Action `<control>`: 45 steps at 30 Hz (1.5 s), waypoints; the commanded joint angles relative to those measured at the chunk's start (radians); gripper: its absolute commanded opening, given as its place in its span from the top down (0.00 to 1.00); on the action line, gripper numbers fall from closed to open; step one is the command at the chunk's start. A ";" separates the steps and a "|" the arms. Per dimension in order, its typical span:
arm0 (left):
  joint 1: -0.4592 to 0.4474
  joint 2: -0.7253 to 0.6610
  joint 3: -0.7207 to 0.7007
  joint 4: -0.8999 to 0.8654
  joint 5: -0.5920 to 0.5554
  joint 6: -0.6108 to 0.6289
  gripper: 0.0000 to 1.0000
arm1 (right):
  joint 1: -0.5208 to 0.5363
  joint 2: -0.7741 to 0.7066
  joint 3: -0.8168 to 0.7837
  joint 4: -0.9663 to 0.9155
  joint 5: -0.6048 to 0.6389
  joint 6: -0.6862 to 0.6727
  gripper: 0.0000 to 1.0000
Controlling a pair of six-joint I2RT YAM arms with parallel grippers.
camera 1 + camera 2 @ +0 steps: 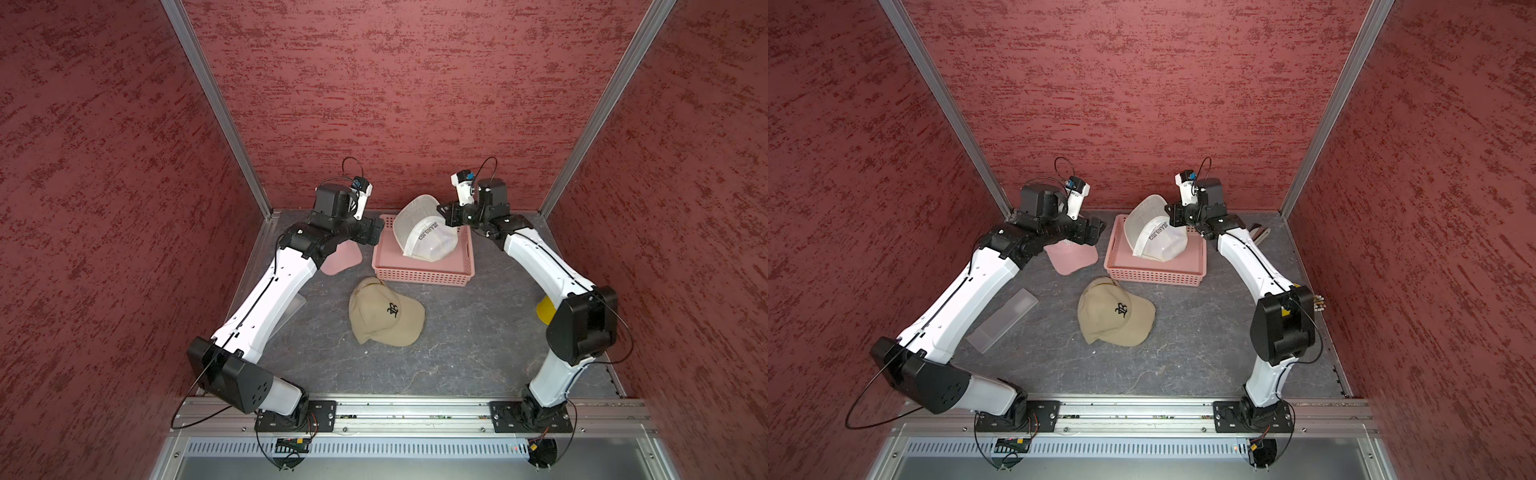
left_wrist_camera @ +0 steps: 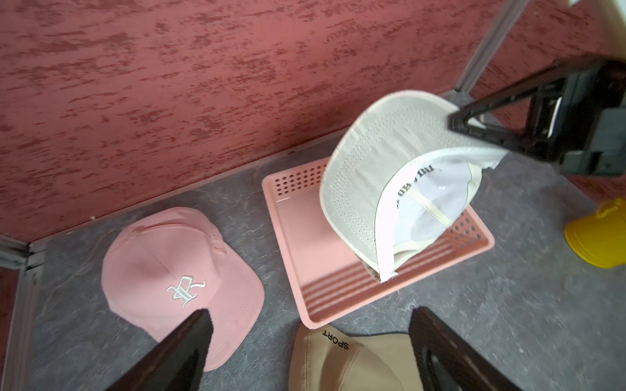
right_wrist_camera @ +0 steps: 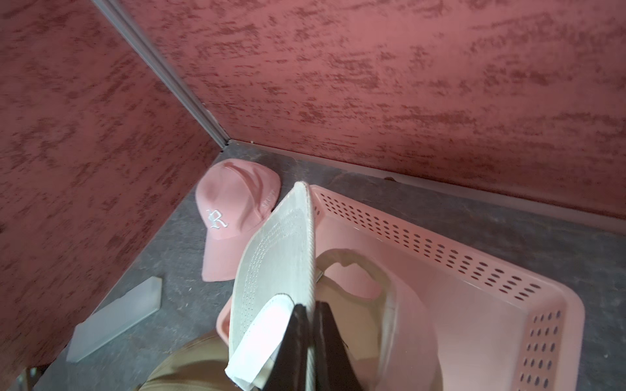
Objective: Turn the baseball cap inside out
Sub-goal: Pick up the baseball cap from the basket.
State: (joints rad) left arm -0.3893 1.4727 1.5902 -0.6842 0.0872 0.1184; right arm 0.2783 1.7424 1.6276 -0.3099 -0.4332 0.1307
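The white cap (image 2: 389, 189) hangs from the right tool (image 2: 455, 122). That tool is pressed together on the cap's edge, about where the brim meets the front panel; the right wrist view shows its tips (image 3: 310, 308) clamped there. From those tips the stiff, perforated brim stands on edge and reaches up and away. The soft crown drops below the tips into the pink basket (image 2: 315, 321). Whether the crown's lowest edge touches the basket floor I cannot tell. The cap's long axis, brim tip to back of crown, therefore runs steeply up and down, brim end uppermost. In the left wrist view, seam tape crosses a white hollow, so I judge that the crown's opening faces the left tool (image 2: 311, 313). That tool is spread wide and empty, hovering near the basket's other side, well apart from the cap. The cap lies ahead of it and toward the right tool's side. The right arm is plainly the nearer one, but only the left tool is free. The coming move probably turns on the left tool reaching across into or against that open crown. A pink cap (image 2: 176, 264) lies on the worktop just below the left tool, and a tan cap (image 1: 384, 313) lies nearer the arm bases.
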 commanded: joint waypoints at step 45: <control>-0.015 0.027 -0.048 -0.151 0.626 0.298 1.00 | 0.106 -0.172 -0.157 -0.003 -0.449 -0.225 0.94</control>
State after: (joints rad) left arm -0.3771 1.5349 1.5494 -0.8490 0.7120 0.3901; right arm 0.3649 1.5574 1.4647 -0.2802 -0.9306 -0.0898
